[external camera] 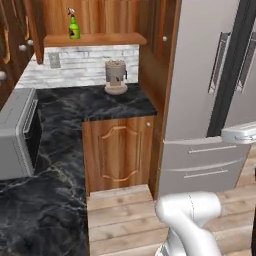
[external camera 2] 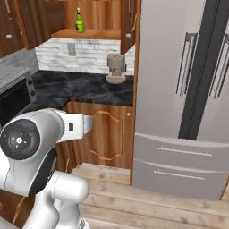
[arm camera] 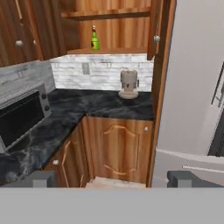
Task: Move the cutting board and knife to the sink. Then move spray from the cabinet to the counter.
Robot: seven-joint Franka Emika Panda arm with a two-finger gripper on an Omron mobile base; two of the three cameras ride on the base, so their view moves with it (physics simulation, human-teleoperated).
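Observation:
The green spray (external camera: 74,29) (external camera 2: 79,23) (arm camera: 94,40) stands upright on the shelf of the open wall cabinet (external camera: 95,39) (external camera 2: 91,33) (arm camera: 109,50). Below it the black marble counter (external camera: 95,102) (external camera 2: 80,85) (arm camera: 96,103) runs into the corner. My gripper (arm camera: 113,179) is open, its two dark fingertips (arm camera: 39,178) wide apart with nothing between them. It hangs in the air well back from the counter, facing the corner and the spray. The cutting board, the knife and the sink are out of view.
A coffee machine (external camera: 115,77) (external camera 2: 116,68) (arm camera: 128,84) stands on the counter under the shelf. A grey microwave (external camera: 17,132) (external camera 2: 15,94) (arm camera: 22,116) sits on the left. The tall grey fridge (external camera: 200,75) (external camera 2: 179,89) (arm camera: 197,87) closes the right side. Wooden floor (external camera: 125,215) lies before the lower cabinet doors.

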